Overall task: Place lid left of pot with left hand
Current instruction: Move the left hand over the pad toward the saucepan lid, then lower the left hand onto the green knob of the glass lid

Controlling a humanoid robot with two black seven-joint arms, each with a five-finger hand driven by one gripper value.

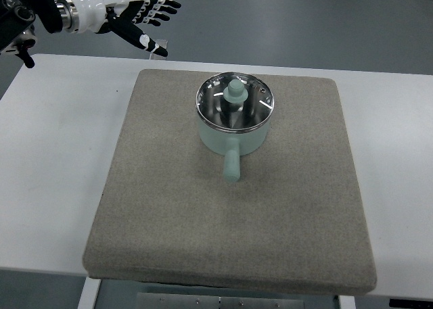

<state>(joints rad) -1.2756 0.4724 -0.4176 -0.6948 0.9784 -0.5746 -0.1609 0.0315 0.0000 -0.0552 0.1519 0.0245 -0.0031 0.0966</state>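
A pale green pot stands on the grey mat, its handle pointing toward the near edge. A glass lid with a metal rim and a pale green knob rests on top of the pot. My left hand hovers at the far left, above the table's back edge and well away from the pot. Its fingers are spread and hold nothing. The right hand does not show.
The mat lies on a white table. Bare mat stretches to the left of the pot and in front of it. Grey floor shows beyond the table's far edge.
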